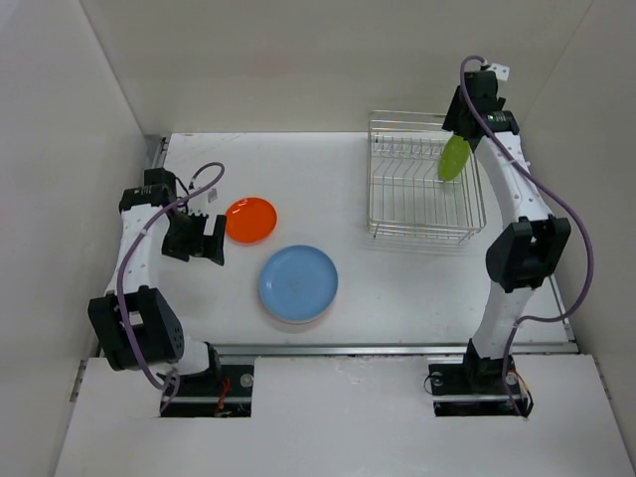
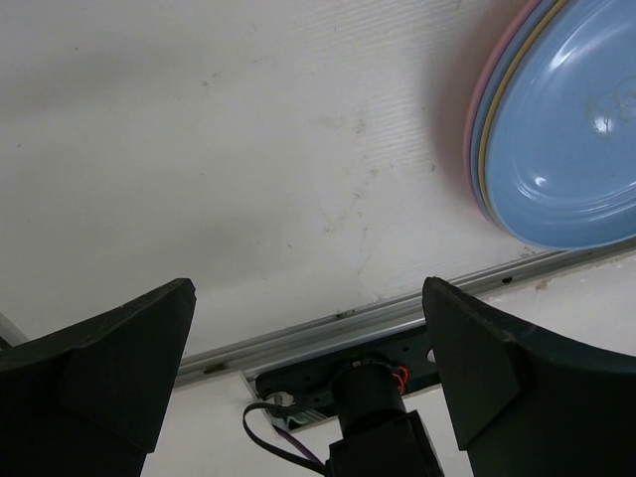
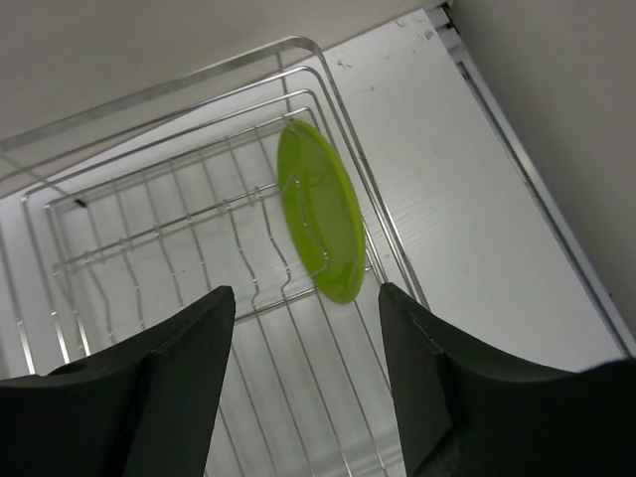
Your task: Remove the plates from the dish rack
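On the white table (image 1: 397, 288), the dish rack (image 1: 397, 204) is holding one green plate (image 3: 320, 214) upright, just beyond the right gripper (image 3: 303, 290). It and the left gripper (image 2: 306, 288) are standing open, gripping nothing.

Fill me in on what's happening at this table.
Two robot arms are unloading plates from a wire dish rack at the far right of the table. The only plate in the rack is a green plate standing on edge. The right gripper hovers above it with jaws apart, holding nothing. The left gripper is open and empty over the table. A stack of plates with a blue one on top sits mid-table, and an orange plate lies alone beside it.
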`<action>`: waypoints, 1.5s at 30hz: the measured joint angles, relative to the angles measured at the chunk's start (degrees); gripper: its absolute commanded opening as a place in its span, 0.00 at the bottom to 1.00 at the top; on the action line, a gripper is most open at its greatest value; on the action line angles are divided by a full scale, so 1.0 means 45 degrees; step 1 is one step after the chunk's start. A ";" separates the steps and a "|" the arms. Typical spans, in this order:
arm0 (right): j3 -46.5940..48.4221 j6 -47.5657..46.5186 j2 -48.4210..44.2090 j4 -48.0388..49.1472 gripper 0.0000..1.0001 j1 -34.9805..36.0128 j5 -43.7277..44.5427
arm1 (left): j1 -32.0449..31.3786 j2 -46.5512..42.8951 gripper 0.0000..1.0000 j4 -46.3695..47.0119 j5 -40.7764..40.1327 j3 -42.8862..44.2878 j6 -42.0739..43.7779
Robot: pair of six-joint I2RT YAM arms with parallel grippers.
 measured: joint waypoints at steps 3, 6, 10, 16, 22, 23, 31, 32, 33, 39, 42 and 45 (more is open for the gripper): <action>0.0039 0.0204 0.0792 0.0102 0.64 -0.0408 0.0491 | 0.0000 0.0413 0.98 0.0126 -0.0102 0.0015 -0.0053; 0.0049 0.0393 0.1579 0.0335 0.61 -0.0675 0.0651 | 0.0000 0.0991 0.99 0.0262 -0.0238 0.0078 -0.0146; 0.0107 0.0486 0.2458 0.0554 0.58 -0.0874 0.0797 | 0.0000 0.1603 0.99 0.0408 -0.0374 0.0253 -0.0272; 0.0126 0.0525 0.3206 0.0699 0.41 -0.1049 0.1020 | 0.0000 0.1773 0.99 0.0495 -0.0389 0.0461 -0.0384; 0.0117 0.0325 0.3327 0.1054 0.08 -0.1088 0.0957 | 0.0000 0.1817 0.99 0.0529 -0.0364 0.0534 -0.0437; 0.0117 0.0175 0.3327 0.0996 0.05 -0.1103 0.1054 | 0.0000 0.1821 0.99 0.0525 -0.0345 0.0534 -0.0442; -0.0403 -0.1069 0.2633 0.1117 0.00 -0.0884 0.2055 | 0.0000 0.1870 0.99 0.0321 -0.0063 0.0617 -0.0476; -0.0427 -0.1253 0.2409 0.1117 0.00 -0.0787 0.2380 | -0.0010 0.1870 0.99 0.0262 0.0005 0.0646 -0.0471; -0.0476 -0.1472 0.2123 0.1137 0.00 -0.0665 0.2735 | -0.0053 0.1870 0.99 0.0209 0.0068 0.0675 -0.0466; -0.1059 -0.2336 -0.0758 0.1506 0.00 0.0996 0.4716 | -0.0078 0.1622 0.99 -0.0107 0.0699 0.0894 -0.0369; -0.2016 -0.2312 -0.2841 0.1851 0.00 0.2288 0.3891 | -0.0073 0.1185 0.99 -0.0277 0.1370 0.1161 -0.0359; -0.3478 -0.2001 -0.4838 0.2448 0.00 0.3502 0.1681 | -0.0073 0.0534 0.99 -0.0350 0.2244 0.1603 -0.0335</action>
